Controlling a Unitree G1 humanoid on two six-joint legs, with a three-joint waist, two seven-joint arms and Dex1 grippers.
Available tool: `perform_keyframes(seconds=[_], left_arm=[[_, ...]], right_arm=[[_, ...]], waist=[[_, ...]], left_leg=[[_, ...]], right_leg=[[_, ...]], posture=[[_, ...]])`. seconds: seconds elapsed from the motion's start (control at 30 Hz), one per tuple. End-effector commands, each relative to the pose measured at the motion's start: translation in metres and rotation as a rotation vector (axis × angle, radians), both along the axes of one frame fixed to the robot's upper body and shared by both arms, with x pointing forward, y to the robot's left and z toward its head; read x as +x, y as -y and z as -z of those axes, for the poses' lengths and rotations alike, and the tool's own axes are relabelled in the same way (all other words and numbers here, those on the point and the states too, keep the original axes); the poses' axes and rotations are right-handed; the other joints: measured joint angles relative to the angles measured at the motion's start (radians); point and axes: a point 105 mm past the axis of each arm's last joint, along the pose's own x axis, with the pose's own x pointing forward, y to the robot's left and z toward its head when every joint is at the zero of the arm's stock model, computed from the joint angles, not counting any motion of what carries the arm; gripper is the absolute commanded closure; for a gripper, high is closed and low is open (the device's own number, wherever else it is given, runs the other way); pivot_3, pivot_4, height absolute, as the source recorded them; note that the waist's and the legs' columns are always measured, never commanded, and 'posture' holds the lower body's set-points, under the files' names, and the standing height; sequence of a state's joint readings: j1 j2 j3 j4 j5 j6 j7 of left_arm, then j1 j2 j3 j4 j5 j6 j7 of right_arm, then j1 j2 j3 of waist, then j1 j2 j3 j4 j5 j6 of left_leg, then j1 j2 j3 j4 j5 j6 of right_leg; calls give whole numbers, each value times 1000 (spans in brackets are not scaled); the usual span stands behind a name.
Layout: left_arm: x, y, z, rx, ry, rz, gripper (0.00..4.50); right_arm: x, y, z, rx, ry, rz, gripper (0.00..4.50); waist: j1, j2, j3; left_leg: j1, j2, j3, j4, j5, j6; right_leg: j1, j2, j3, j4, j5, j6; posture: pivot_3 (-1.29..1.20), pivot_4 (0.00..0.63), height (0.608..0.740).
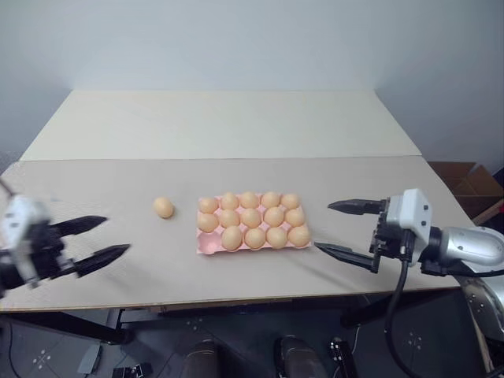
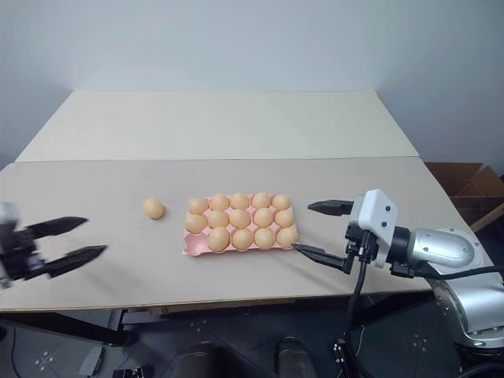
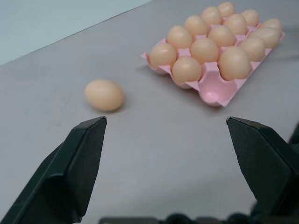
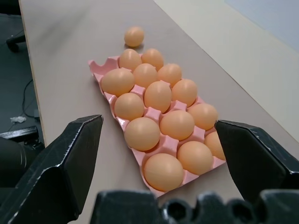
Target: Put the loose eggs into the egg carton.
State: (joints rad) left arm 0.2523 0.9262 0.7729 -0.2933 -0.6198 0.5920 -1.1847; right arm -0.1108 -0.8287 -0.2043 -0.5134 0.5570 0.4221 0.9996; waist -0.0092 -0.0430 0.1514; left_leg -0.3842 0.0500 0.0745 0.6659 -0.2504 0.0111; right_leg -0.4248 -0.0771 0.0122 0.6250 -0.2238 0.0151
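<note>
A: Jaws on left gripper (image 1: 98, 239) and right gripper (image 1: 340, 228)?
B: Both spread wide, holding nothing, one to each side of the egg carton (image 1: 206, 246).
A: Eggs?
B: Carton on tabletop (image 1: 236, 126), fourteen cups filled, near-left corner cup bare. One loose egg (image 1: 163, 207) lies just left of carton, apart from it

I am logging surfaces. The loose egg (image 1: 163, 207) is showing a smooth, matt tan-orange shell, as are the eggs in the tray. The egg carton (image 3: 212, 89) is looking like moulded pale-pink pulp or plastic, faintly satiny. The table (image 1: 236, 126) is presenting a flat, matt laminate-like top. Gripper fingers (image 4: 70, 158) are reading as matt black plastic; the right arm casing (image 2: 441, 248) is gleaming like silver metal.
</note>
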Motion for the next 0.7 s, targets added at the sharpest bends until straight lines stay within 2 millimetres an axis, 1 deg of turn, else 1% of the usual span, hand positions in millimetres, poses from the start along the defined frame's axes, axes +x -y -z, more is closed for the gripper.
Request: perform_keyframes(seconds=[0.03,0.2,0.27,0.37,0.43,0.6,0.7], left_arm=[[-11,-4,-5,12,28,-12,35],[-2,6,4,-23,33,-66,35],[9,7,10,-27,43,-136,35],[33,15,19,-50,30,-218,35],[44,20,21,-69,23,-257,35],[92,48,29,-138,-18,-380,35],[123,54,36,-192,-82,-523,35]], right_arm=[[-1,2,-8,4,39,-17,0],[2,0,-10,5,42,-27,0],[3,0,-11,4,46,-27,0],[3,-1,-13,4,53,-31,0],[3,-1,-14,4,56,-32,0],[3,-4,-15,8,72,-32,0],[4,-5,-15,9,77,-33,0]], waist=[[6,0,0],[20,0,0],[21,0,0],[22,0,0],[21,0,0],[22,-1,0],[21,-1,0]], left_leg=[[0,0,0,0,0,0],[1,1,0,0,0,0],[1,1,1,0,0,0],[0,0,0,0,0,0],[0,0,0,0,0,0],[0,-1,-1,1,0,0],[0,-2,-2,2,0,0]], right_leg=[[0,0,0,0,0,0],[0,0,0,0,-1,2],[0,0,0,1,-1,2],[0,1,0,1,1,0],[1,1,0,1,4,3],[2,1,0,0,7,7],[3,1,0,0,8,8]], posture=[[0,150,740],[0,150,740],[0,150,740],[0,150,740],[0,150,740],[0,150,740],[0,150,740]])
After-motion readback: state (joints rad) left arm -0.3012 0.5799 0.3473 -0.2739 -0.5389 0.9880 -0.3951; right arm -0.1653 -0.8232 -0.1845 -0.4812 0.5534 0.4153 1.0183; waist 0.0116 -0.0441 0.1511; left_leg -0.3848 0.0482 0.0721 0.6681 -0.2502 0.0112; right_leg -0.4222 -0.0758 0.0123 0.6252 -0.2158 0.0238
